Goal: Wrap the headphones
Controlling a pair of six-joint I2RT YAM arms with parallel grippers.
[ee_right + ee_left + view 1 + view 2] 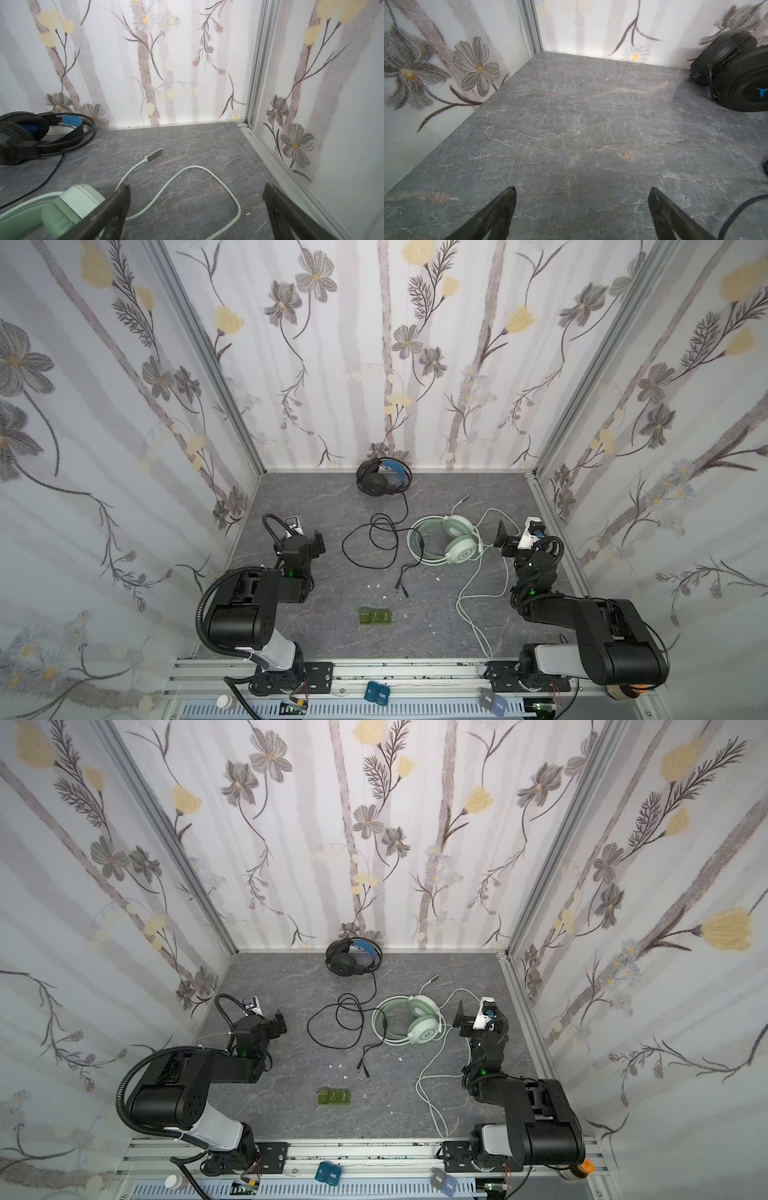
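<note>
In the left wrist view we see only a part of the black headset [741, 83]: the picture's edge cuts one earcup, and the headband does not show. Its black cable [737, 214] enters at a corner and is cut too. Of the left gripper [582, 197] only the two finger ends show. In the right wrist view the mint headset [79, 199] is cut by the edge, and one finger of the right gripper [196, 197] covers a part of it. In a top view the marks on the green blocks [376, 617] are too small to read, and we cannot tell what the white bits [377, 585] near them are. An orange thing [586, 1167] is half hidden behind the right arm [540, 1119].
</note>
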